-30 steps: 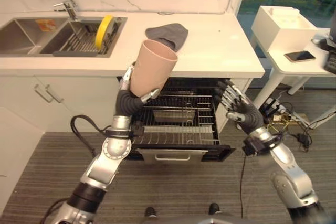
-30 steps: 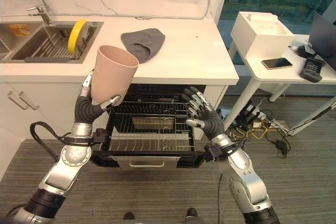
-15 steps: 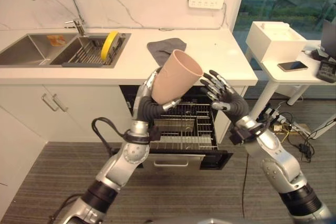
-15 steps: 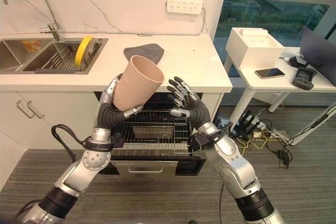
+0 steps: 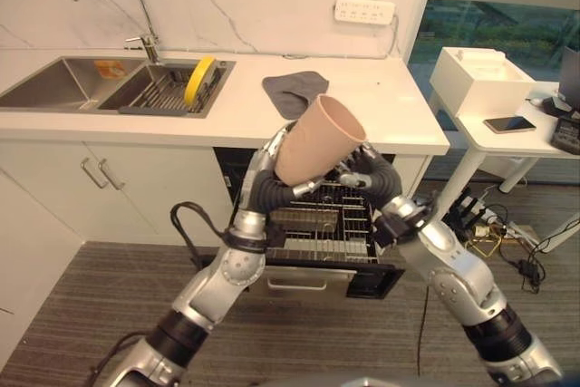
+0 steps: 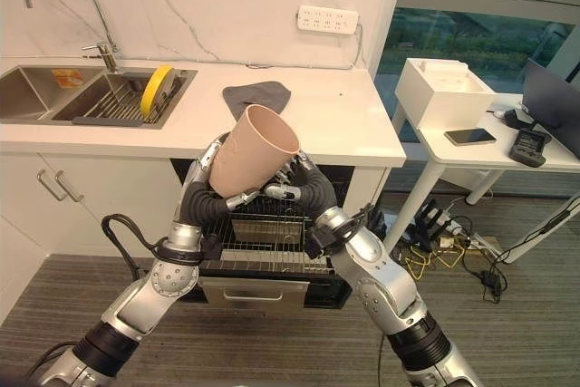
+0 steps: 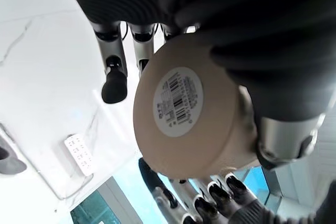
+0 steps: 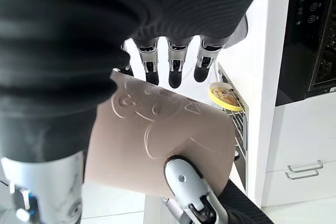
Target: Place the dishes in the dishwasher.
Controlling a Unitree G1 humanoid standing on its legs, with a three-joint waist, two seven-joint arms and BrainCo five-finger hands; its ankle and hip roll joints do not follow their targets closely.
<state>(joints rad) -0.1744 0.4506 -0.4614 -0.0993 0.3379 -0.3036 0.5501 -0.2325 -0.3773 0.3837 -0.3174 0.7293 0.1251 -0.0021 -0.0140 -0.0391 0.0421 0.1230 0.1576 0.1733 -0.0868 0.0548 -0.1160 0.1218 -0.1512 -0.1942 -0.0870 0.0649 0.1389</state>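
A tall beige cup hangs tilted, mouth up and to the right, over the pulled-out dishwasher rack. My left hand is shut on its lower part; its base with a white label faces the left wrist camera. My right hand is at the cup's right side. In the right wrist view the cup lies between straight fingers and my left thumb, which rests against its wall. A yellow plate stands on edge in the sink's drying rack.
The dishwasher door hangs open below the white counter. A grey cloth lies on the counter behind the cup. The sink and tap are at the left. A side table with a white box and a phone stands at the right.
My right hand has moved left from open air to the cup's side. The left hand has brought the cup slightly right. The camera has also shifted.
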